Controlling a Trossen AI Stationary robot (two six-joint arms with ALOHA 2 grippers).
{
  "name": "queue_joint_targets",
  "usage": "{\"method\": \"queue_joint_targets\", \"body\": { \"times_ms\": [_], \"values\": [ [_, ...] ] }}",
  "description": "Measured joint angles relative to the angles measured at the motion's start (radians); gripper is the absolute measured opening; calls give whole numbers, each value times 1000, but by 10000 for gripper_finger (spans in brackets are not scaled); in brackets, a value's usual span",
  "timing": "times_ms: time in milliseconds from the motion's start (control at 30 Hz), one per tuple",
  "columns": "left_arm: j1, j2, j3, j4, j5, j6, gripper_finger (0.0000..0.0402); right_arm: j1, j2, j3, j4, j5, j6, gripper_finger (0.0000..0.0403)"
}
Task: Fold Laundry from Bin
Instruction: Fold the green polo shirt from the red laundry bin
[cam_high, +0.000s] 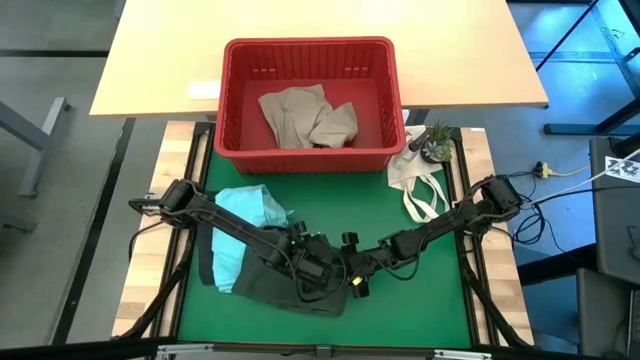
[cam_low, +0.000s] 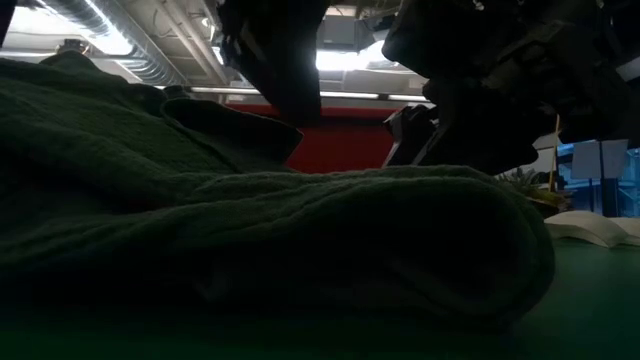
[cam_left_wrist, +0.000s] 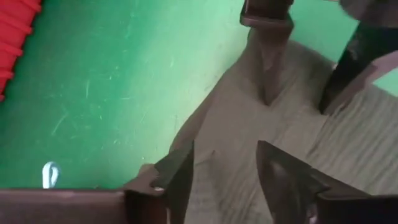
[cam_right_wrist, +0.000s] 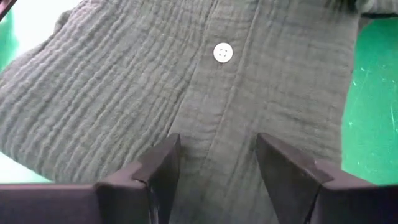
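Two dark jointed arms (black cables trailing) end in a left pincer (cam_left_wrist: 224, 180) and right pincer (cam_right_wrist: 217, 174) with wedge-shaped fingers.

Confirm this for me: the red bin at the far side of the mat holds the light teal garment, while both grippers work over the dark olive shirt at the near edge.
One thing is wrong. The red bin holds the beige-tan garment, not the teal one; the high view shows it. The light teal garment lies on the green mat, beside the dark olive shirt. The left gripper and right gripper are both over that shirt.
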Motion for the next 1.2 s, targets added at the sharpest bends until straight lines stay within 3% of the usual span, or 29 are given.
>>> {"method": "queue_joint_targets", "body": {
  "times_ms": [167,333,567,767,900,1200],
  "values": [
    [11,23,0,-9,-5,3,192,0,0,0,1,0,0,209],
    [18,24,0,-69,-19,-56,180,0,0,0,0,0,0,209],
    [17,24,0,-134,-3,-155,119,0,0,0,0,0,0,209],
    [17,22,0,-133,-35,-184,12,0,0,0,0,0,0,209],
    [9,6,19,-158,-121,-263,3,0,0,0,0,0,0,209],
    [-59,-2,174,-558,-150,-549,1,0,0,0,1,0,0,209]
  ]
}}
